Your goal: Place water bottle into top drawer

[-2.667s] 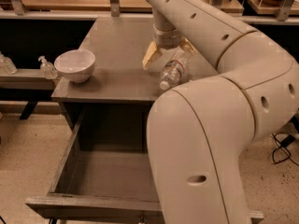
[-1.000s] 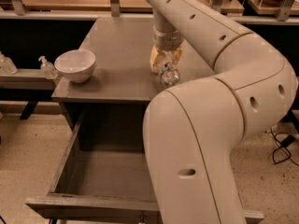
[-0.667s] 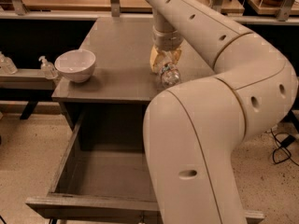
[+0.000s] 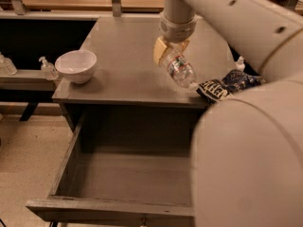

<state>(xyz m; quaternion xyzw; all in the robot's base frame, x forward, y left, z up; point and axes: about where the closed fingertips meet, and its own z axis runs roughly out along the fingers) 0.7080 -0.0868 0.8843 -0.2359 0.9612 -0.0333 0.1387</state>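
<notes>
My gripper (image 4: pixel 169 52) hangs over the middle of the grey tabletop (image 4: pixel 123 51) and is shut on the water bottle (image 4: pixel 180 69). The clear crinkled bottle is lifted off the table and tilts down to the right, its white cap (image 4: pixel 193 85) lowest, near the table's front edge. The top drawer (image 4: pixel 128 174) stands pulled open below the table front, its grey inside bare. My own arm hides the drawer's right part.
A white bowl (image 4: pixel 75 65) sits at the table's left front. A dark blue snack bag (image 4: pixel 226 85) lies at the right front edge. Small pump-top dispenser bottles (image 4: pixel 47 68) stand on a low shelf to the left. My large white arm fills the right side.
The gripper has lifted the bottle off the tabletop; it now hangs tilted with its cap down to the right. The view of the table and drawer is unchanged.
</notes>
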